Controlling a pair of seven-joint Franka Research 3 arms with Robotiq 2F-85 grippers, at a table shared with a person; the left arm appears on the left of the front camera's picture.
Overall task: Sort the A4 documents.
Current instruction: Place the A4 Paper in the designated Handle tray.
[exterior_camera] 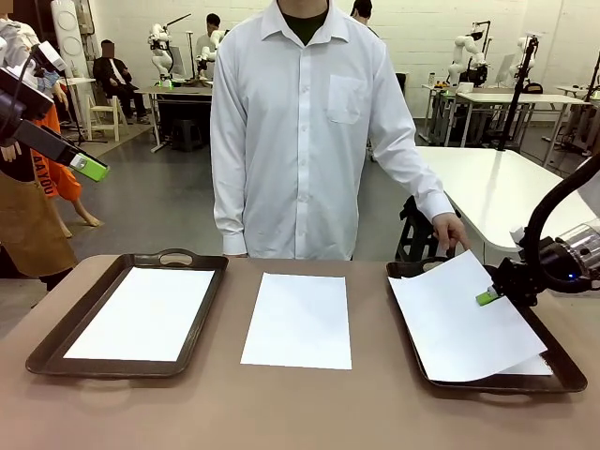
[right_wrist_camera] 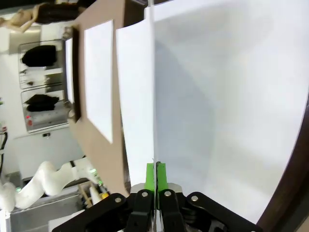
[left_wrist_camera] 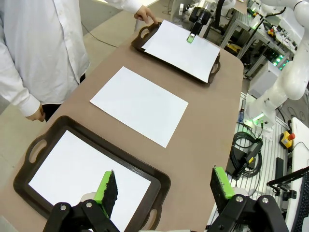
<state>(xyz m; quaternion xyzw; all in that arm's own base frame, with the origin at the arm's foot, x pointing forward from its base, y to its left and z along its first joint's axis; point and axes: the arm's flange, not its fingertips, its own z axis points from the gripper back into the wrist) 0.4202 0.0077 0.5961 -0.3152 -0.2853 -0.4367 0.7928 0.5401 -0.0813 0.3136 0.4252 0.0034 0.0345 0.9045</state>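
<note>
White paper lies in three spots. The left sheet (exterior_camera: 141, 312) sits in the left tray (exterior_camera: 42, 352). The middle sheet (exterior_camera: 298, 319) lies flat on the table (exterior_camera: 281, 403). Your right gripper (exterior_camera: 487, 297) is clamped on the right sheet (exterior_camera: 441, 319) at its edge, holding it tilted over the right tray (exterior_camera: 564, 366). Your left gripper (left_wrist_camera: 164, 181) hangs wide open above the left tray.

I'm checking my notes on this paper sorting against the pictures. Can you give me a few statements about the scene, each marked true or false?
1. The right gripper is shut on the edge of the lifted sheet over the right tray. True.
2. The left gripper holds paper. False: it is open and empty.
3. The middle sheet lies in a tray. False: it lies on the bare table, between the left tray and the right tray.
4. The person's hand is at the right tray's far corner. True.
</note>
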